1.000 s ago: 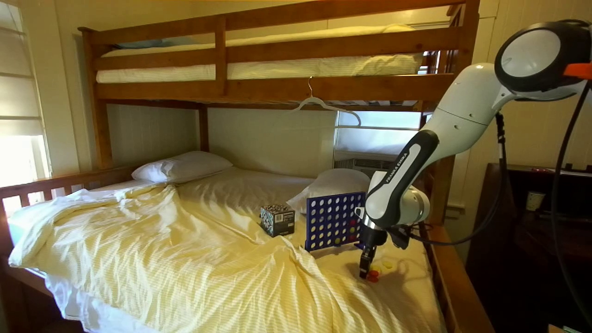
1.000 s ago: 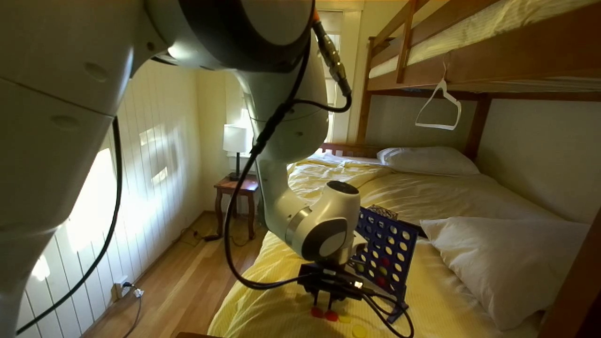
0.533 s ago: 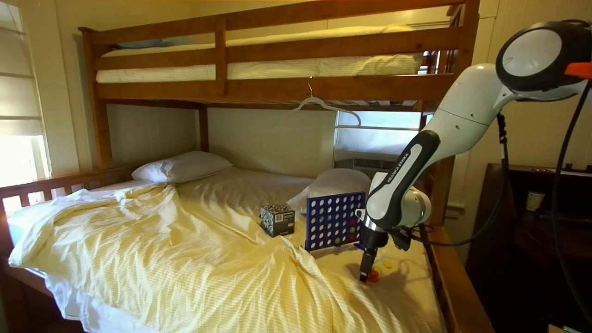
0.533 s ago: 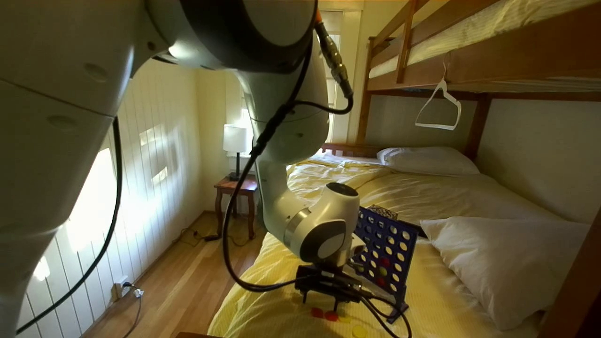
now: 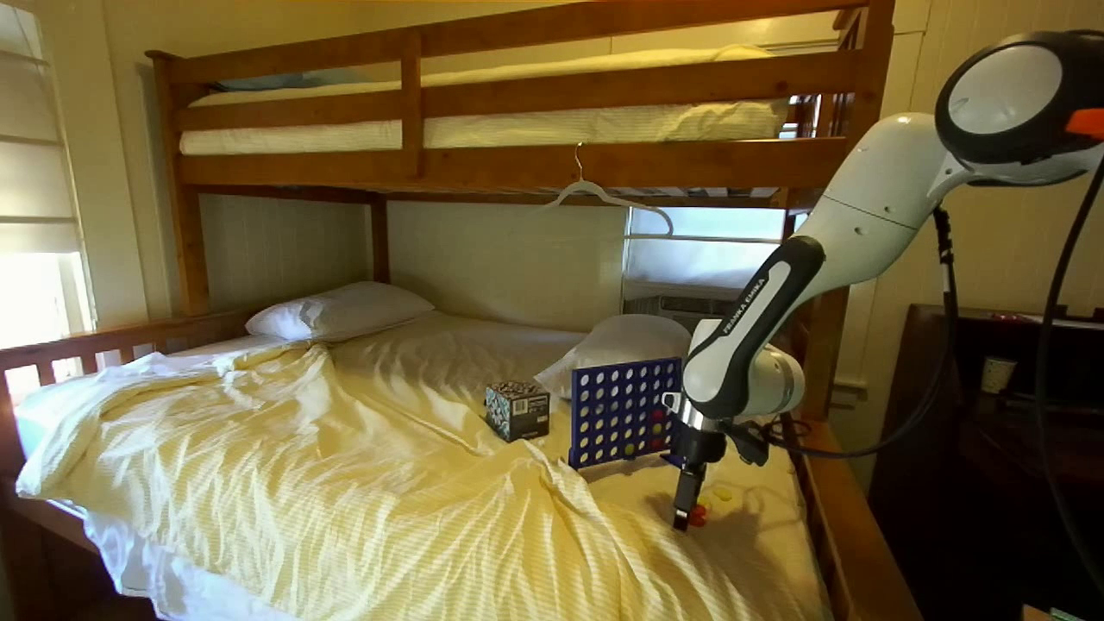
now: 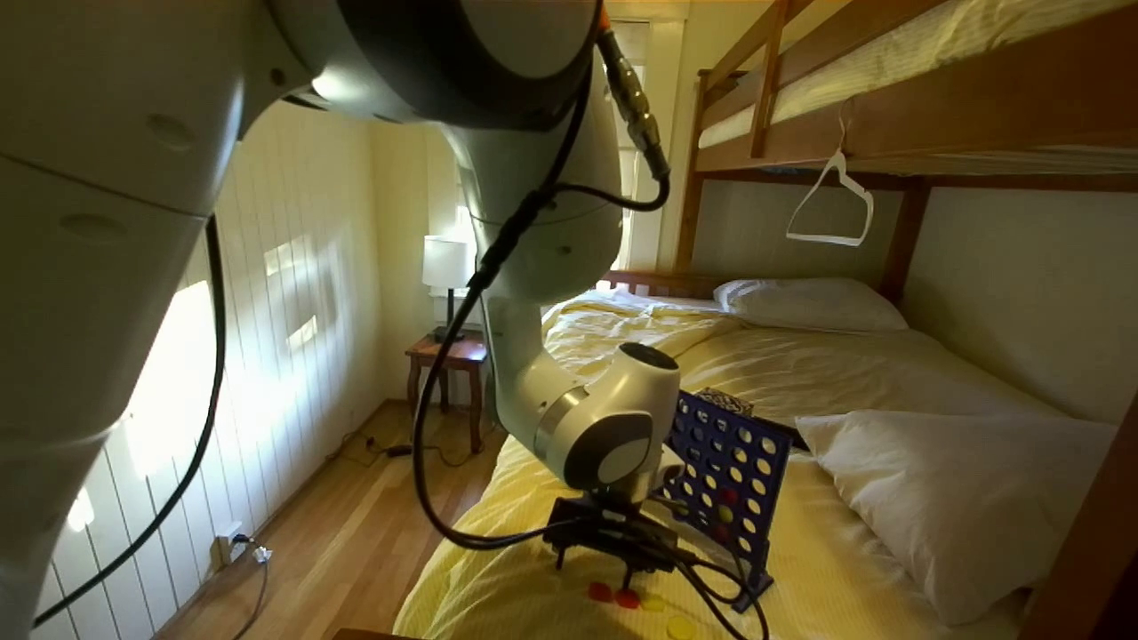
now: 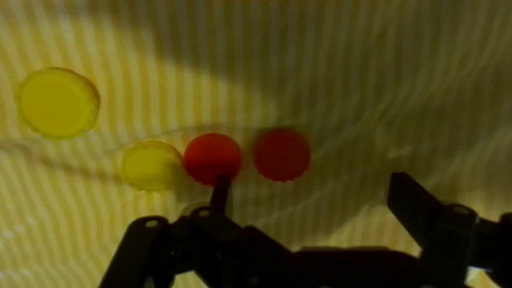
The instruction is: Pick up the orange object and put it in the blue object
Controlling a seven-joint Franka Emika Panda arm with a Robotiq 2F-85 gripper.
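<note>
"What's just changed at the pincer (image 7: 311, 177)?"

"Its jaws have spread: well apart now, closer together a second ago. They hold nothing."

"Meaning what, for the task?"

"I read it as making ready to grasp, nothing picked up yet. The brighter orange-red disc (image 7: 212, 156) and the shaded red disc (image 7: 282, 155) lie side by side on the surface (image 7: 80, 208), not touching; either could be the one wanted. In the wrist view a fingertip (image 7: 221, 191) overlaps the brighter orange-red disc's edge; whether it touches is unclear. The shaded red disc lines up with the gap."

"What else differs from the earlier frames?"

"The pincer has shifted slightly. The red pair look unmoved, as do the near yellow disc (image 7: 151, 166), the outlying yellow disc (image 7: 58, 103) and the blue four-in-a-row grid (image 5: 622, 418), which stands upright near them in both exterior views."
</note>
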